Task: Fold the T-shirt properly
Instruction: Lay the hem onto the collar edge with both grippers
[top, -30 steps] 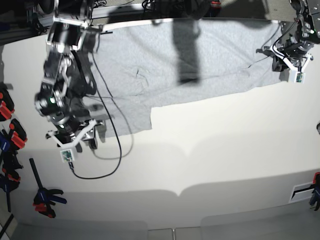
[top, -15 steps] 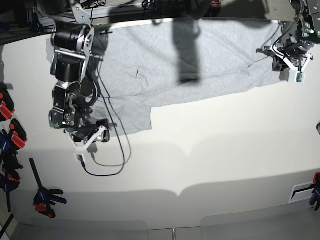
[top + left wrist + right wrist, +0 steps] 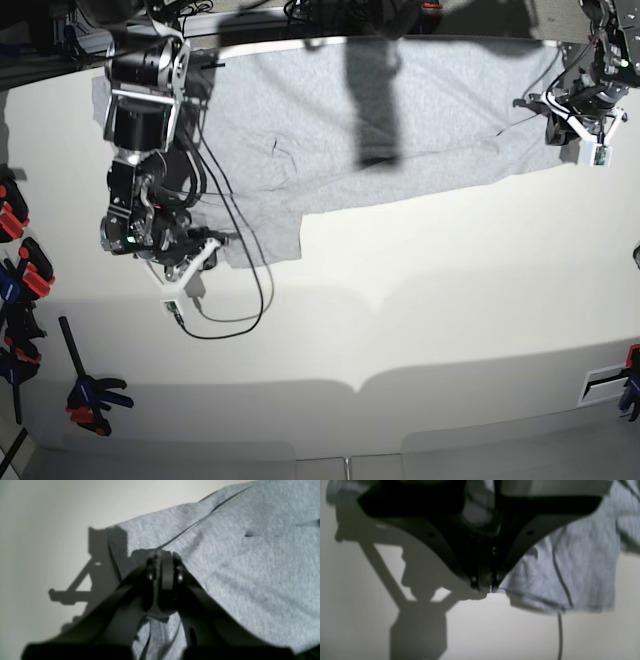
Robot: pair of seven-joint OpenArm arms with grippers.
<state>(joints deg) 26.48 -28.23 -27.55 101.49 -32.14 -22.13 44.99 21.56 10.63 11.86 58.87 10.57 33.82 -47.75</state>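
The grey T-shirt [image 3: 400, 120] lies spread along the far side of the table, plain side up, with a flap hanging toward me at the lower left. My right gripper [image 3: 218, 240] is at that flap's corner. In the right wrist view its jaws [image 3: 483, 590] are shut, the hem of the T-shirt [image 3: 570, 567] runs right into the tips, and that hem is slightly lifted. My left gripper [image 3: 545, 110] is at the shirt's far right end. The left wrist view shows it [image 3: 163, 565] shut, empty and well above the T-shirt [image 3: 250, 567].
A black cable [image 3: 230, 310] loops from the right arm over the cream table [image 3: 420, 330]; it also shows as the cable [image 3: 560, 635] below the hem. Clamps [image 3: 20, 260] and another clamp [image 3: 90, 395] lie at the left edge. A small clamp [image 3: 630, 385] sits at the right edge.
My right arm has swung down and right to the shirt's lower left corner, and its jaws have gone from open to shut there. The left arm has not moved.
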